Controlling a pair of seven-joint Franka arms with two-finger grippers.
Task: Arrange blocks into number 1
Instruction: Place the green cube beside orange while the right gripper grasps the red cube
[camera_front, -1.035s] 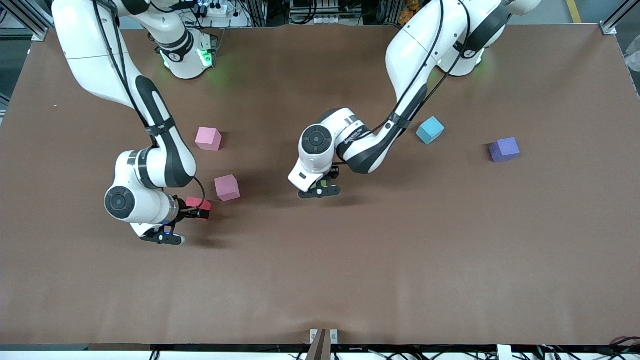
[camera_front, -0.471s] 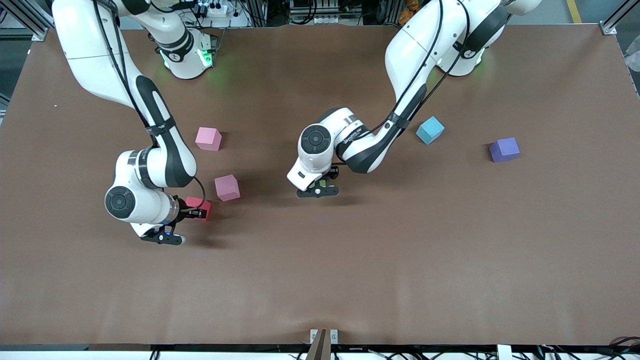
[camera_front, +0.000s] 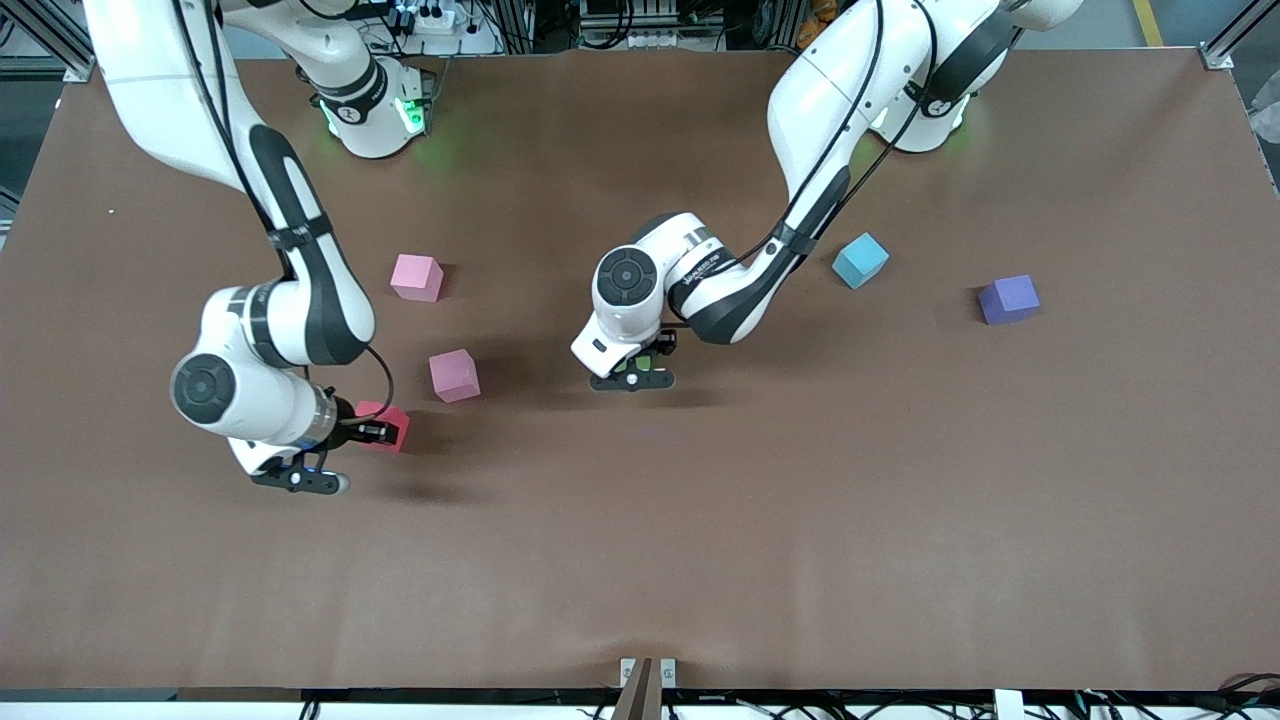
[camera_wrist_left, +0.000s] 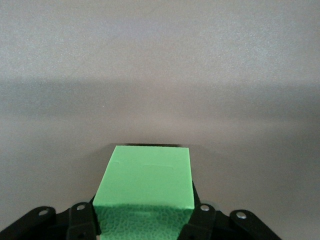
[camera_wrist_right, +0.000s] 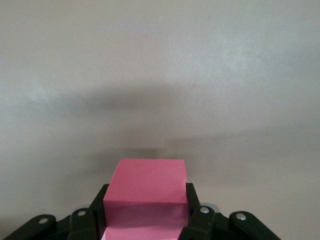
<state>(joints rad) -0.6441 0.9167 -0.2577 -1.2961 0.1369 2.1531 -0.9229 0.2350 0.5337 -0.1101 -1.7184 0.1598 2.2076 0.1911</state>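
My right gripper (camera_front: 375, 432) is shut on the red block (camera_front: 384, 426), which it holds over the table beside the nearer pink cube. The right wrist view shows that red block (camera_wrist_right: 147, 187) clamped between both fingers. My left gripper (camera_front: 637, 368) is shut on a green block (camera_front: 640, 364) low over the table's middle. In the left wrist view the green block (camera_wrist_left: 146, 184) fills the gap between the fingers. The purple block (camera_front: 1008, 299) lies alone toward the left arm's end. The second green block and the orange one are out of view.
Two pink cubes (camera_front: 416, 277) (camera_front: 454, 375) lie near the right gripper. A light blue cube (camera_front: 860, 260) sits beside the left arm's forearm. The brown table (camera_front: 700, 540) stretches wide toward the front camera.
The right arm has carried the red block a little toward its own end of the table and lifted. The left gripper with the green block has stayed almost in place.
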